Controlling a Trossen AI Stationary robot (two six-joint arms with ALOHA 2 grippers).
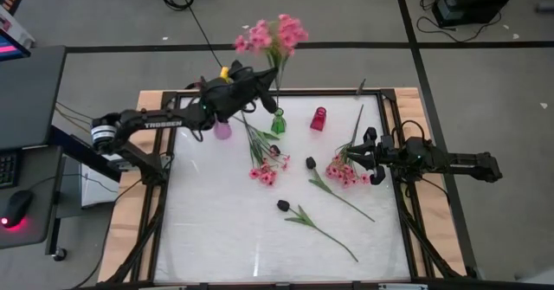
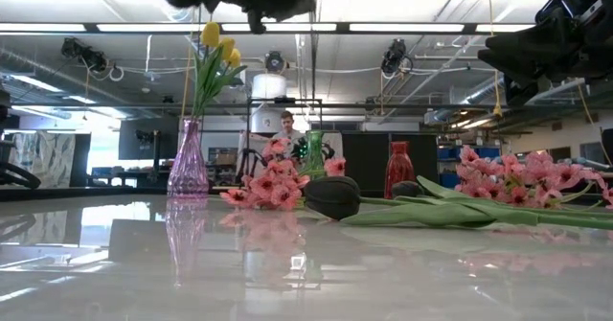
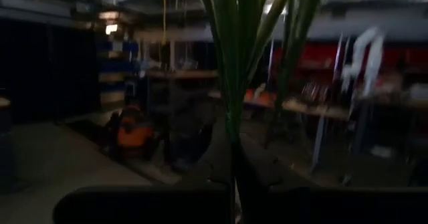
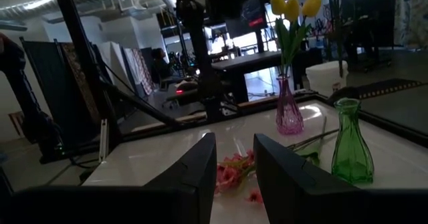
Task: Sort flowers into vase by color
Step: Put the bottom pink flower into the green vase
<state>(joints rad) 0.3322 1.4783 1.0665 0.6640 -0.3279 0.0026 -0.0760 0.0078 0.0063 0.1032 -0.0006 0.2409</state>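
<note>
The yellow tulips [image 2: 216,41] already stand in the purple vase [image 2: 188,160] at the back left of the table [image 1: 216,238], so that colour looks sorted. The left gripper [image 1: 264,87] is raised above the green vase [image 1: 278,122] with its jaws closed on the stem of a pink spray [image 1: 273,35], whose blossoms stand high over the table's far edge; the left wrist view shows green stems rising straight out from between its fingers. I judge this spray is being lowered into, or lined up with, the green vase, though whether the stem end is already inside the neck cannot be told. The red vase [image 1: 318,119] stands just right of the green one and appears empty. Still lying on the table are a pink spray [image 1: 264,170] near the middle, another pink bunch [image 1: 344,172] toward the right, and three dark tulips [image 1: 282,205] with long green stems in the centre and front. The right gripper [image 1: 374,156] hovers just beside the right-hand pink bunch with its jaws partly apart and nothing between them in the right wrist view. So roughly one colour is finished, pink is under way, and the dark tulips are untouched
</note>
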